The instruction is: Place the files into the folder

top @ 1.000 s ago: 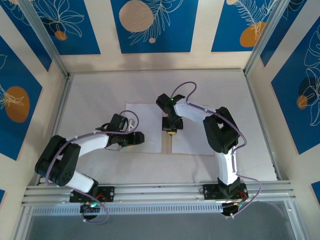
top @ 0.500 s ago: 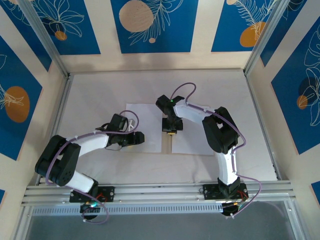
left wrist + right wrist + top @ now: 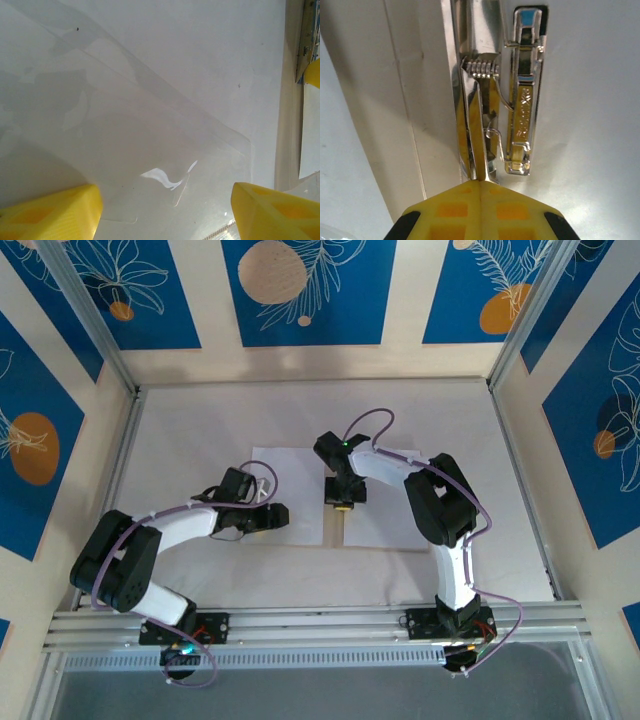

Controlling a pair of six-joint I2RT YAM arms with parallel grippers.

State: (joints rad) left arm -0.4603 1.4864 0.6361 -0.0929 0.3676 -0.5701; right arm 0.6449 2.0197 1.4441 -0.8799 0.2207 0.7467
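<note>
- While the left gripper (image 3: 165, 210), nearest me, hangs with its yellow fingers (image 3: 50, 212) spread wide and nothing between them, the files (image 3: 150, 140) lie flat right under it. One sheet's edge sits offset from the other's, and there is a glossy patch on top.
- From overhead, those sheets rest on the left half of the open folder (image 3: 385, 525). It is white on white, so I cannot trace their outline there.
- Just beyond, at the tan spine, the right gripper (image 3: 480, 200) is closed tight. The thin metal lever of the clip (image 3: 522, 100) runs straight into the seam between its fingers, so it looks pinched.
- The job in hand, I'd say, is getting the sheets' inner edge under that clip.
- To do it well, the lever wants lifting fully before any paper moves.
- The left fingers should then press lightly and slide both sheets together, square to the spine, so neither fans out or buckles.
- Farther back, the folder's far edge lies flat on the table (image 3: 200, 430) and makes a handy line to square the sheets against.
</note>
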